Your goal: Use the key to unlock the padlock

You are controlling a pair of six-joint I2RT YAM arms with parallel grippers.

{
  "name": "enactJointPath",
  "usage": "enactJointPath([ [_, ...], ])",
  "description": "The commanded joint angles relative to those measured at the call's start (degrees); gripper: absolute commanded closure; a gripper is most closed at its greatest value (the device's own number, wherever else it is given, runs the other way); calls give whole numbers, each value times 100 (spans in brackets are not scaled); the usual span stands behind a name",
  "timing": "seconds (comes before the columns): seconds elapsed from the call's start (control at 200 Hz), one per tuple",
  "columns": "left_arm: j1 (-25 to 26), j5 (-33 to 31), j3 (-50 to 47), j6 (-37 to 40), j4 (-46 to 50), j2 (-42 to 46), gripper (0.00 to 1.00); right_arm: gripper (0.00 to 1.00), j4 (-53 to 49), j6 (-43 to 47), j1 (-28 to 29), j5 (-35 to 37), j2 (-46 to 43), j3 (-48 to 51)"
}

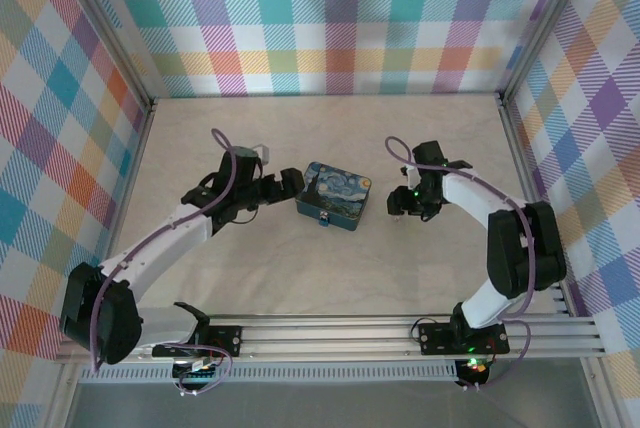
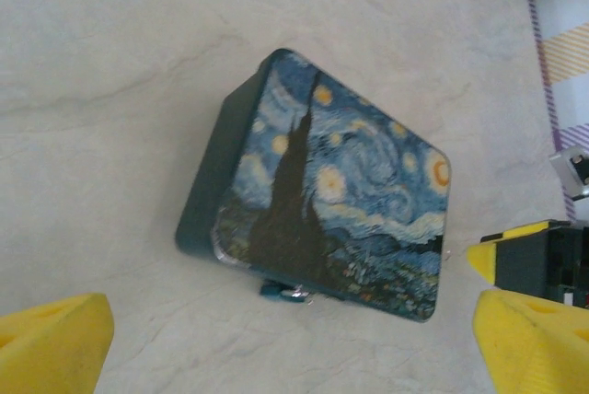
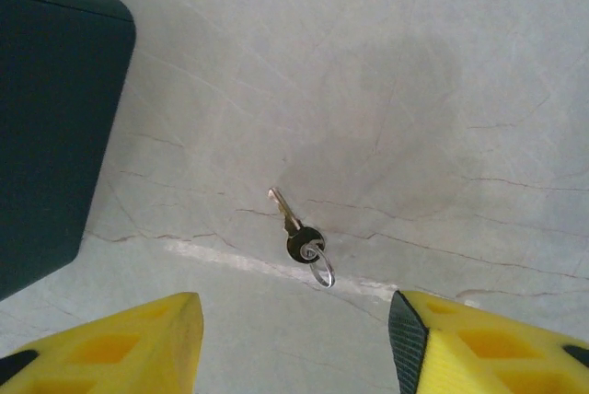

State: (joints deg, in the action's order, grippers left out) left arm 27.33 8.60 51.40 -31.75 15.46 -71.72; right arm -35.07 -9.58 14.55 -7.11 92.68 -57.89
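Right wrist: key [image 3: 299, 233], right claw [image 3: 293, 320] spread, empty | left wrist: padlock [image 2: 287, 292] at tin [image 2: 331, 191], left claw [image 2: 290, 331] spread, empty

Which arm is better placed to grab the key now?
Right: the key lies on the table just ahead of the open right gripper; the left gripper faces the tin.

Padlock [image 2: 289, 291] mostly hidden beneath tin [image 2: 322, 182] edge

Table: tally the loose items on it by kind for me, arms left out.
tin: 1
padlock: 1
key: 1
Total: 3
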Motion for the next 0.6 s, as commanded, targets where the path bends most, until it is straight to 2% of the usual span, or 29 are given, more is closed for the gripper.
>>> enactJointPath([
  [0.0,25,-299,-117,-25,312,235,0,46,-255,209,13,55,205,-151],
  [0.595,26,-403,-68,-2,484,321,0,64,-185,181,14,-124,649,-282],
])
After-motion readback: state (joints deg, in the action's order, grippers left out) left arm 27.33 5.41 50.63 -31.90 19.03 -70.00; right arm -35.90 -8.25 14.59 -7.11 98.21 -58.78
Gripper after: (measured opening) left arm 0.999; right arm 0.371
